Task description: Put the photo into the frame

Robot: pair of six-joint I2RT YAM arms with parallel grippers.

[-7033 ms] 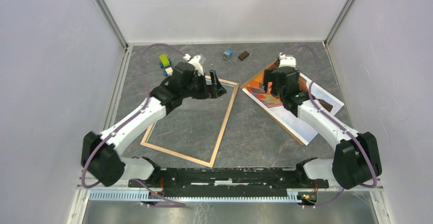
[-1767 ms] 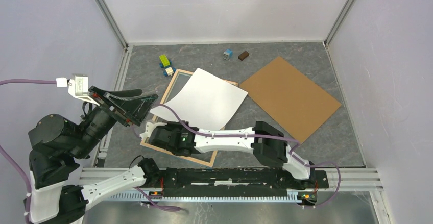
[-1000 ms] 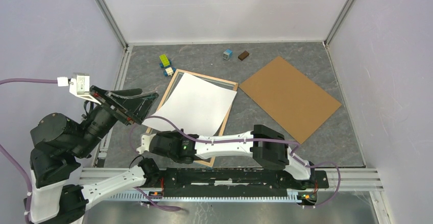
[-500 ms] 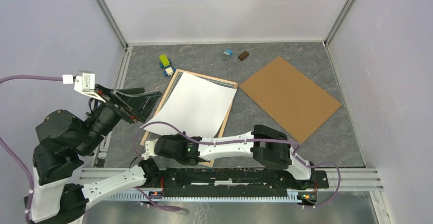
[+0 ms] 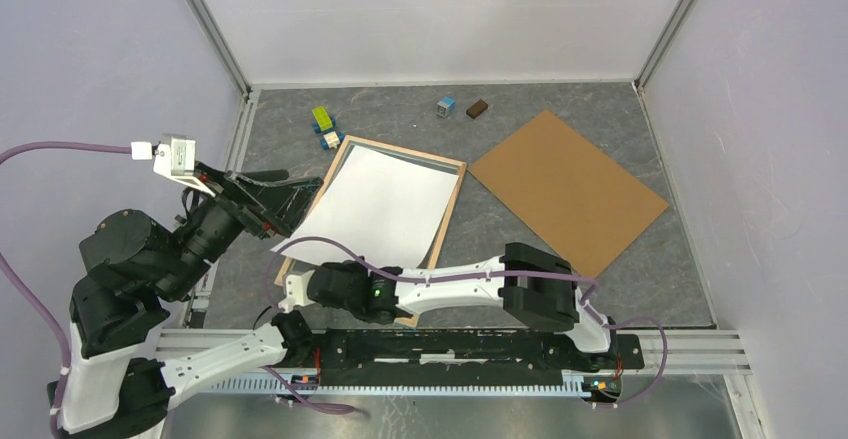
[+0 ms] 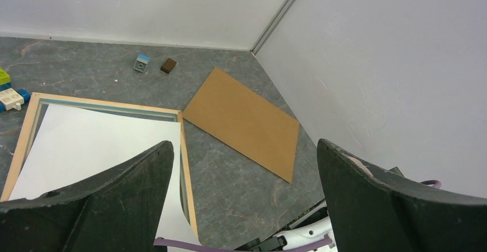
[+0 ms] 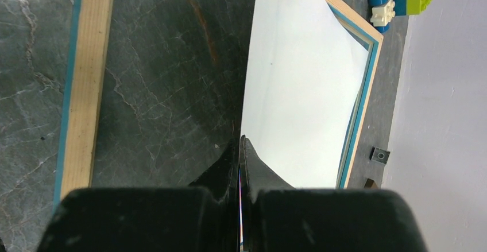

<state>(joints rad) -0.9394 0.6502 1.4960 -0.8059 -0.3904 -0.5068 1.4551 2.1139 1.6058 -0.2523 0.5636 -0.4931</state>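
- Starting at the far left, we find the left gripper raised above the table edge, its claw spread wide with nothing in it.
- Next along, the right gripper stretches across to the near left end of the frame. Its claw is pressed together, pinching the near edge of the photo.
- We see the photo white back up, lying over the frame, which rests wood side up with a blue lip showing inside its rails.
- The far edge sits low by the far rail. The near edge is lifted and curling in the pinch, and the near left corner hangs out past the left rail.
- We read this as the seating step: the sheet is over the opening but slewed, not yet square in the recess.
- The next move, as we judge it, calls for swinging that near edge rightward until the corner clears the left rail. Then it should go down flat before the claw lets go.
- The idle left claw looks free to steady the sheet.
- Over on the right, the brown backing board lies flat, apart from the frame.
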